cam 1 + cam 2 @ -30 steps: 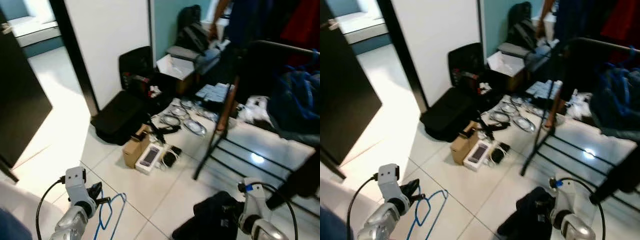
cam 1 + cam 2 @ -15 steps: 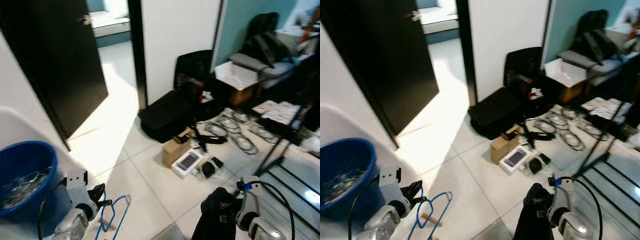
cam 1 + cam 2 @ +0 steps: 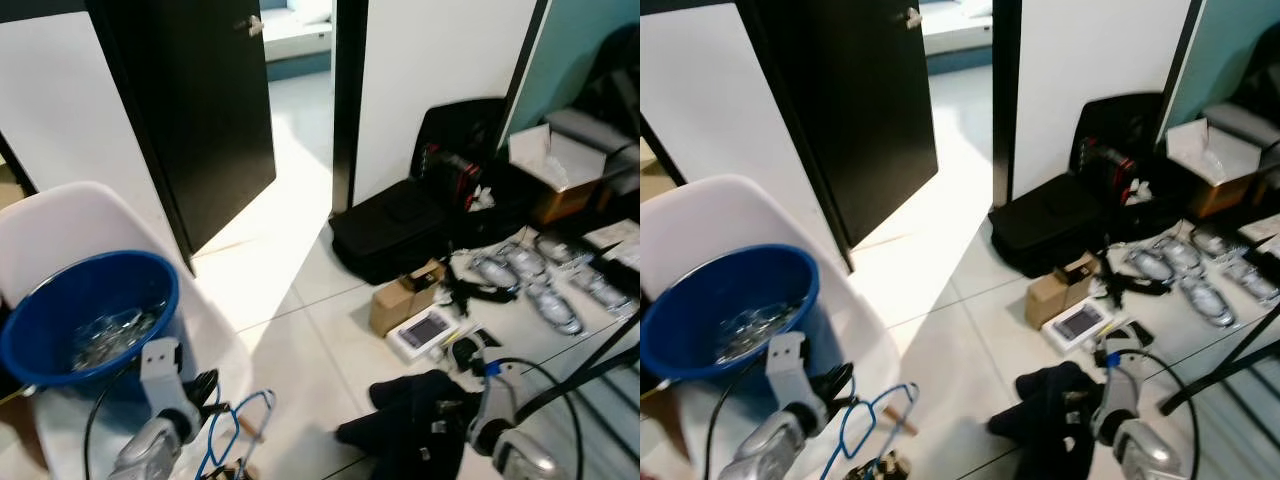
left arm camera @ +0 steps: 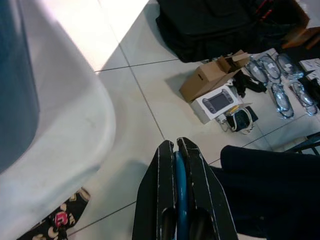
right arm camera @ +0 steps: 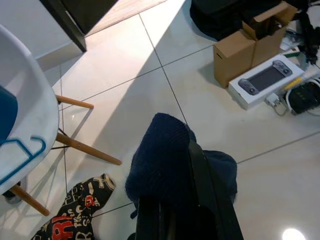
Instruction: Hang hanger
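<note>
A blue wire hanger (image 3: 236,428) hangs low at my left side, over the edge of the white chair. My left gripper (image 4: 175,144) is shut on its blue wire, which runs between the two black fingers (image 4: 199,186). At my lower right, the right gripper (image 3: 455,421) is shut on a dark navy garment (image 5: 162,167). The cloth drapes over the fingertips and trails down to the tiled floor (image 3: 300,330).
A white chair (image 3: 75,215) holding a blue basin (image 3: 85,305) stands at my left, with a black door (image 3: 190,100) behind it. On the floor to the right lie a black bag (image 3: 395,228), a cardboard box (image 3: 405,298), a white console box (image 3: 428,330) and cables (image 3: 545,290). A patterned cloth (image 5: 75,215) lies by the chair legs.
The camera has swung left: the chair and blue basin came into view and the clothes rack slid out to the right. Both grippers keep their hold.
</note>
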`<state>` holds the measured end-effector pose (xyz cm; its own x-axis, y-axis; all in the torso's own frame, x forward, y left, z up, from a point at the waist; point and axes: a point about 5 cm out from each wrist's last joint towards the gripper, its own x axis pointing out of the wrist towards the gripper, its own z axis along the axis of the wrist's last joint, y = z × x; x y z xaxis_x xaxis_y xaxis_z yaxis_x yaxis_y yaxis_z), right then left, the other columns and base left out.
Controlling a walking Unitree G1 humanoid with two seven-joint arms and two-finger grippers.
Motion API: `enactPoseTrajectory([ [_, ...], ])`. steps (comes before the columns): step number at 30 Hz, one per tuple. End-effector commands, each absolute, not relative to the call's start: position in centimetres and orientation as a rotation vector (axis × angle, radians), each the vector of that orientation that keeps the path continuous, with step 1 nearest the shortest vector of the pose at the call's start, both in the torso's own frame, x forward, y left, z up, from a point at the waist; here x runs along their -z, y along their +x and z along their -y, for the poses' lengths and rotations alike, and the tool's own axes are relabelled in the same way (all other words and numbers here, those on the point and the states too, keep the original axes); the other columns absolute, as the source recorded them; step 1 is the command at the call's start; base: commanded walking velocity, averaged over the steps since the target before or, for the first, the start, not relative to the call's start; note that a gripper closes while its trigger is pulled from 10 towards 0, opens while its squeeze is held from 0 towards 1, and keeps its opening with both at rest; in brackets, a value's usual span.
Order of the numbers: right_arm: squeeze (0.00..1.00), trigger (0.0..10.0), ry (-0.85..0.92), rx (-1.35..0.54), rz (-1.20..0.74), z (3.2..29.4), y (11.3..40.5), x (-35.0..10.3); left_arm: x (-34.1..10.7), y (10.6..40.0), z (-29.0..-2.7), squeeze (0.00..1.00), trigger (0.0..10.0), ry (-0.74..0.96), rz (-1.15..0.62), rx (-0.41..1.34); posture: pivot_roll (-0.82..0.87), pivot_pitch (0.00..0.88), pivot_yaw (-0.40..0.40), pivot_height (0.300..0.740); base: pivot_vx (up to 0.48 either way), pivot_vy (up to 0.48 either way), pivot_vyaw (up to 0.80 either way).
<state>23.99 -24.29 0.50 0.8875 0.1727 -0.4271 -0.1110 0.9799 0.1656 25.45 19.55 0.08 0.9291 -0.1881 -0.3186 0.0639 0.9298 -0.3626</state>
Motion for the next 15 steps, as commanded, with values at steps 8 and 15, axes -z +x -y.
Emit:
enactPoseTrajectory([
  [8,0.00,10.0,0.129,-0.154,-0.435,23.98,24.37,-0.64,0.25,25.25,-19.67,0.00,10.0,-0.336,-0.369,0.149,-0.04,0.020,-0.001,0.740,0.000,0.000,0.00],
  [15,0.00,10.0,0.130,-0.152,-0.425,24.06,24.63,-0.91,0.32,25.25,-19.64,0.00,10.0,-0.333,-0.368,0.156,-0.04,0.020,-0.001,0.740,-0.038,0.000,0.00],
])
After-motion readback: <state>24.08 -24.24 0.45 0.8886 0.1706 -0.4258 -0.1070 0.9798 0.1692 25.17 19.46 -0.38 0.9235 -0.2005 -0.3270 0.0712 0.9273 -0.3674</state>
